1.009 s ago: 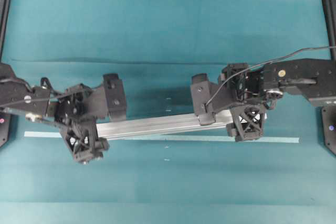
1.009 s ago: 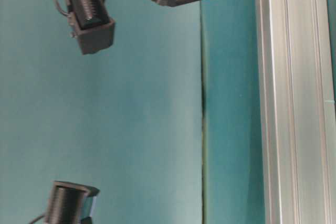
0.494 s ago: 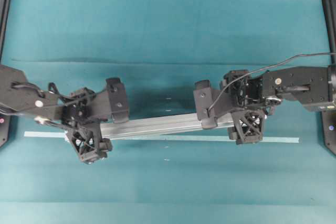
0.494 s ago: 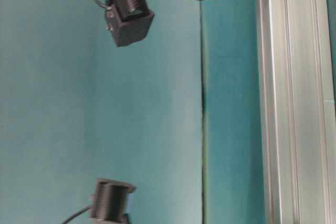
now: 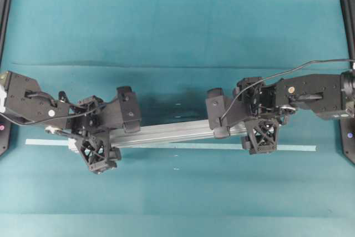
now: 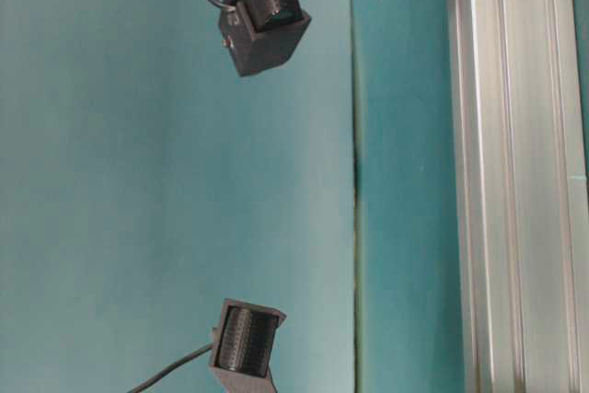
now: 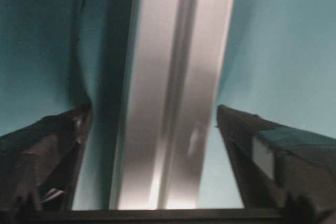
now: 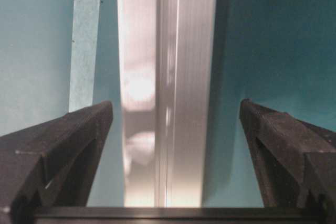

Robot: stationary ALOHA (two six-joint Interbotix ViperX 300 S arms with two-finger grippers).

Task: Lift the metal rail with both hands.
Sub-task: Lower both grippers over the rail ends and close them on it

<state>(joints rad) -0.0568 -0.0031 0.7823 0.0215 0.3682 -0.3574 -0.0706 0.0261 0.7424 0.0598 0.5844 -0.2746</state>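
Overhead view: the metal rail lies on the teal tabletop, running between the fingers of the left gripper and the right gripper, one near each end. Both wrist views show the fingers spread wide, a gap on either side, nothing gripped. To do this well, I judge each gripper should centre on the rail, close squarely at the same moment, then rise evenly so the rail stays level. No readable writing or brand shows.
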